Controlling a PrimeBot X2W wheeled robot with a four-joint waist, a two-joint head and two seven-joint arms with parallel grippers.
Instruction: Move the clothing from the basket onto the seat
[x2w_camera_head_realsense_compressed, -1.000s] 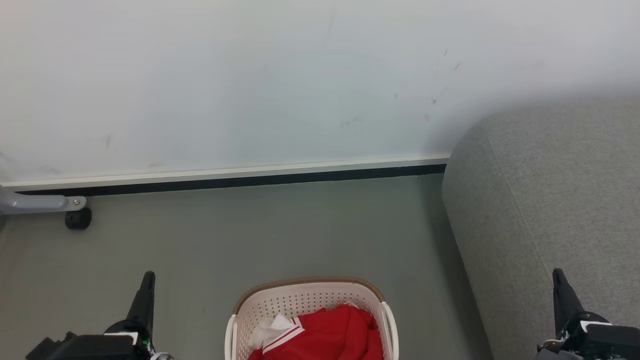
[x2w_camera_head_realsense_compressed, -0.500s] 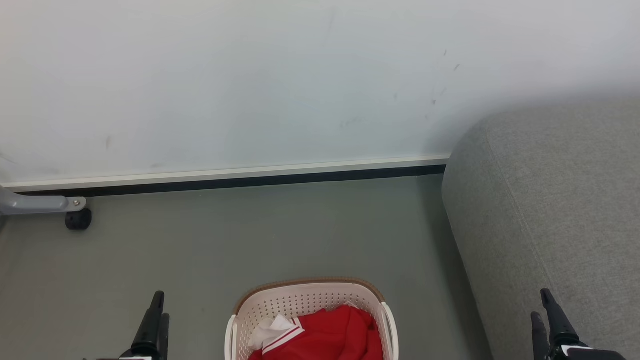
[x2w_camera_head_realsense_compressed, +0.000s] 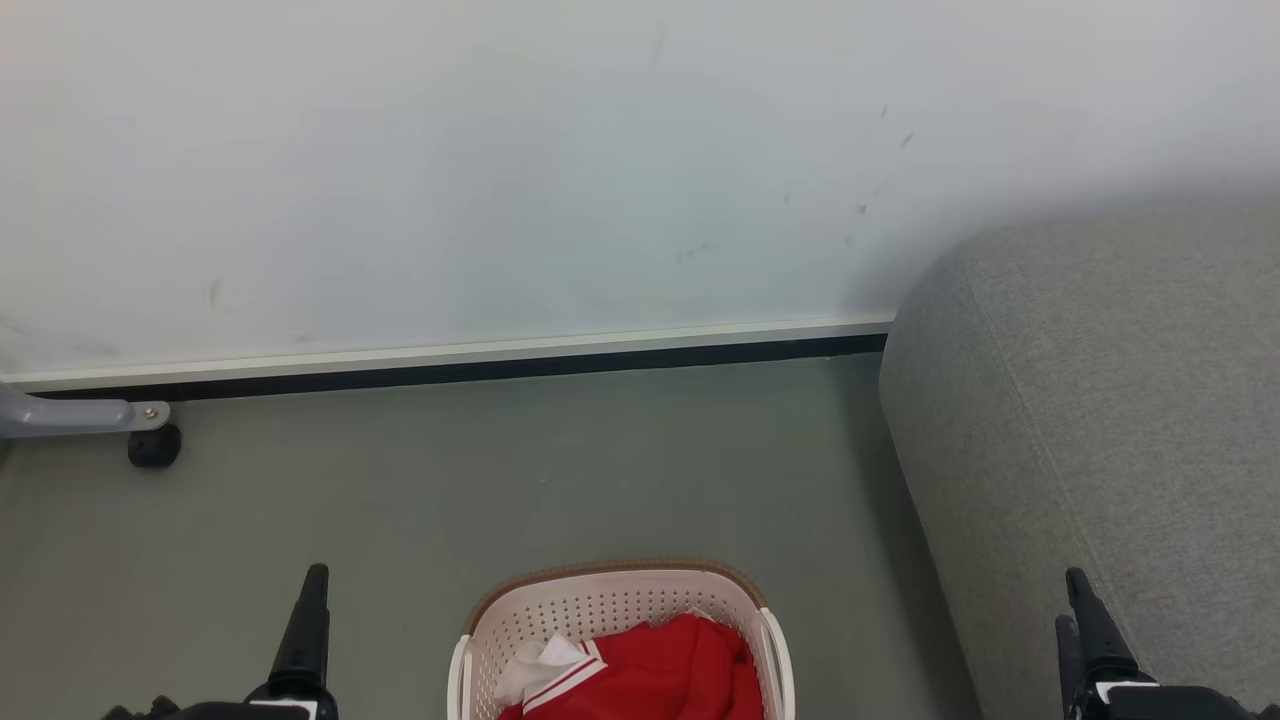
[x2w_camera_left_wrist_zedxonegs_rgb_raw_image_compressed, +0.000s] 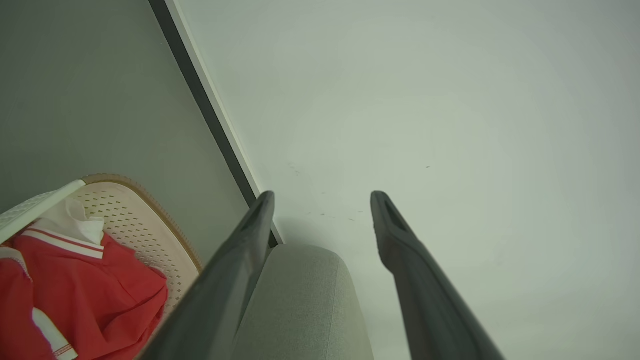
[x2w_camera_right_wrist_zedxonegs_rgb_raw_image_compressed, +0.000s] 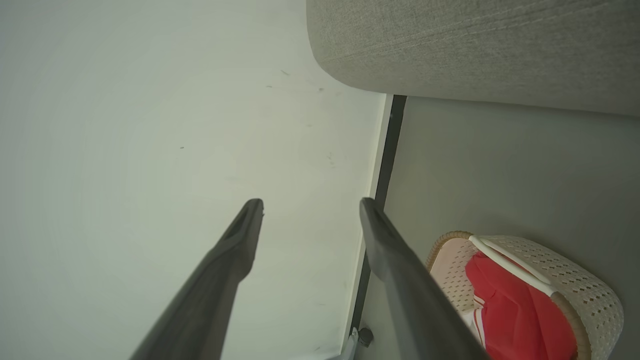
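Sitting in the basket: the clothing, a red heap with white striped trim, nothing lifted out.
Basket's place: down on the grey floor, a strip of bare floor between it and the cushion.
Seat: grey upholstery off to the right, nothing red on the part I can see.
Left gripper: fingers spread wide, empty, aimed at the wall.
Right gripper: jaws apart too, grasping nothing, up by the seat's near edge.
Progress: not started, I'd say; every garment has yet to cross.
Hidden: basket's near half cut off below; how many garments lie underneath, can't tell; seat runs out of frame.
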